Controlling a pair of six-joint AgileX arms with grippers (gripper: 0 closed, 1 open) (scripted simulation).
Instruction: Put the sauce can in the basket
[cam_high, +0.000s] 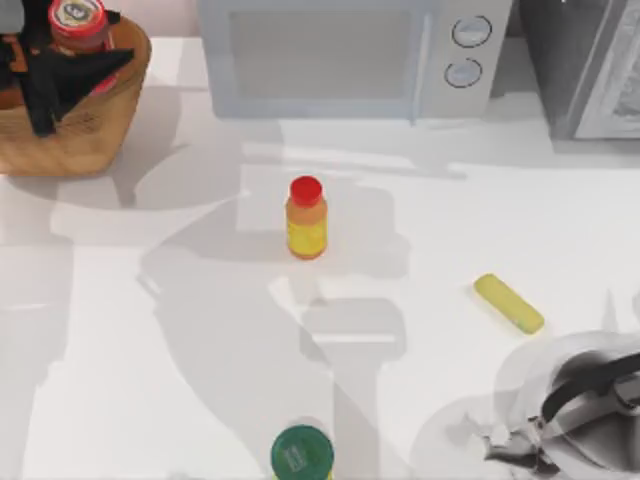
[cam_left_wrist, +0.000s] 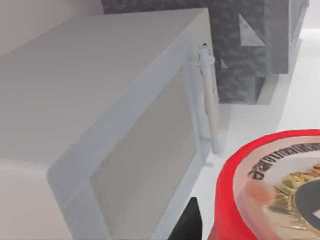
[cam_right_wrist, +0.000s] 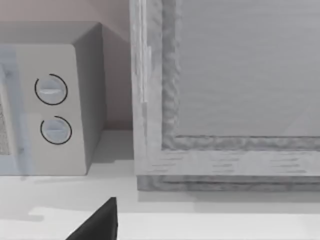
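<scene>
Wicker basket (cam_high: 95, 130) under left pincer (cam_high: 60, 70) clamping sauce can (cam_high: 78, 22), microwave (cam_high: 340, 55) beside

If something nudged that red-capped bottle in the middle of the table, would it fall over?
Probably. The bottle stands upright, taller than it is wide, so a push near the cap may tip it. Its round body would likely roll afterwards, with open table around it.

Left gripper (cam_high: 62, 62) at the table's far left corner, right arm parked at the near right edge
</scene>
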